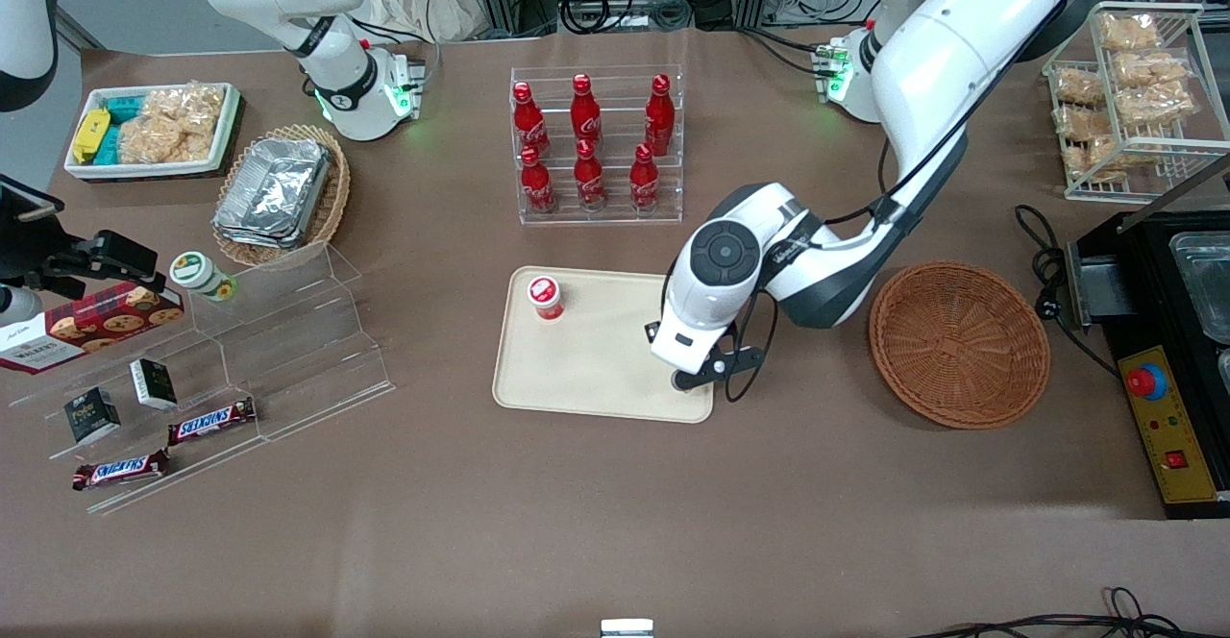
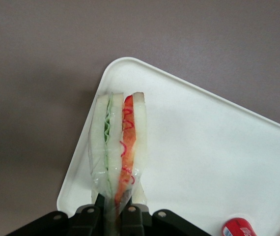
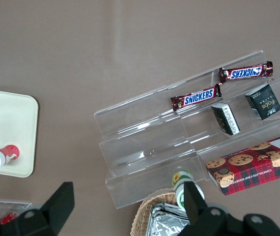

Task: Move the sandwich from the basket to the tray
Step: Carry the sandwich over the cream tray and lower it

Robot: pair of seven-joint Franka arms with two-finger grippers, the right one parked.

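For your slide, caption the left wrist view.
The tool holds the wrapped sandwich over a corner of the tray.

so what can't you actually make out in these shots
- Front view: the sandwich is hidden under the left arm's wrist, over the tray.
- Left wrist view: whether the sandwich touches the tray; the gripper holding it is cut off by the edge.
- Front view: the basket shows nothing inside.
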